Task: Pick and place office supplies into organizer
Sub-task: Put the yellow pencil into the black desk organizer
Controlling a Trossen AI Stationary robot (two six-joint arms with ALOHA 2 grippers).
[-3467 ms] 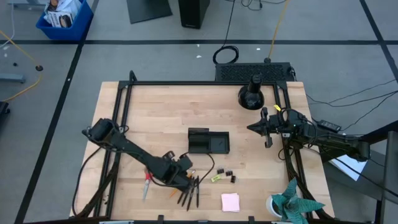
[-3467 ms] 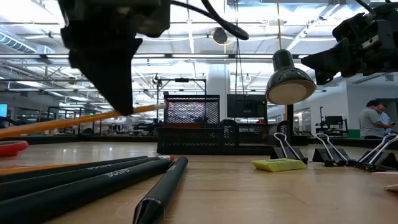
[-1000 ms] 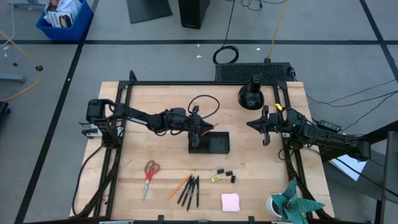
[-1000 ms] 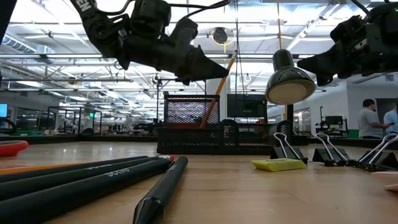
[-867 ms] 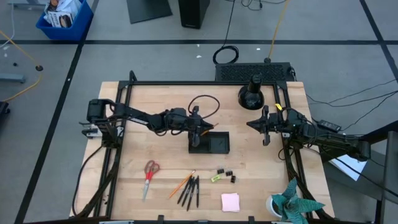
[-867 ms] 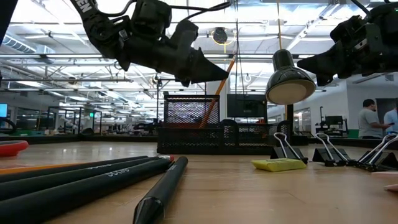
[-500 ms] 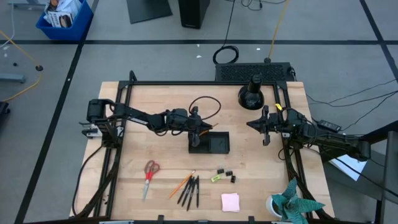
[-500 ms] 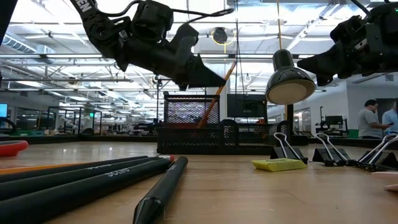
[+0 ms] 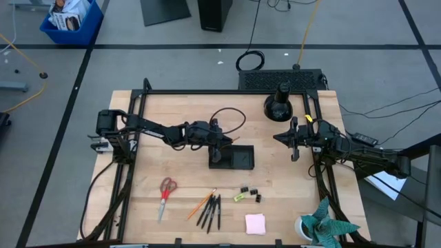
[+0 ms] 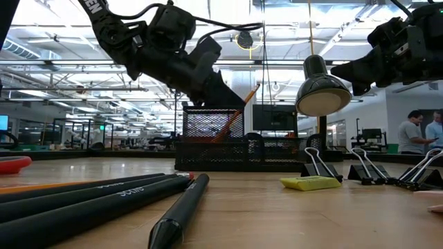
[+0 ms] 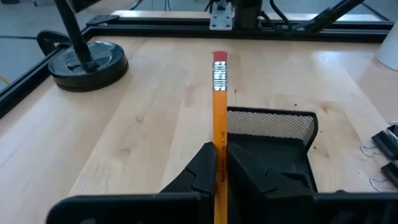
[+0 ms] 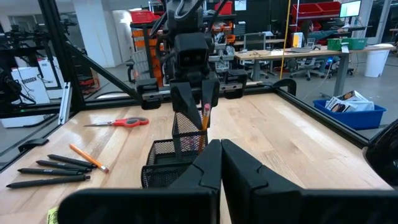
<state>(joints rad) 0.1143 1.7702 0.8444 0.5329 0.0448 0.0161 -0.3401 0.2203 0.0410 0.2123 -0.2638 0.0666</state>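
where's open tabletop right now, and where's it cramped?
Bare wood: the strip between the organizer and the lamp base, and the patch between the organizer and the scissors. Crowded: the near edge, where pens, binder clips and sticky-note pad cluster. The left tool holds a pencil over the organizer; the right tool waits beside it.

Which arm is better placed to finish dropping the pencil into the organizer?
Left. The left gripper is shut on the orange pencil directly over the organizer. The right gripper hangs off to the side, shut and empty.
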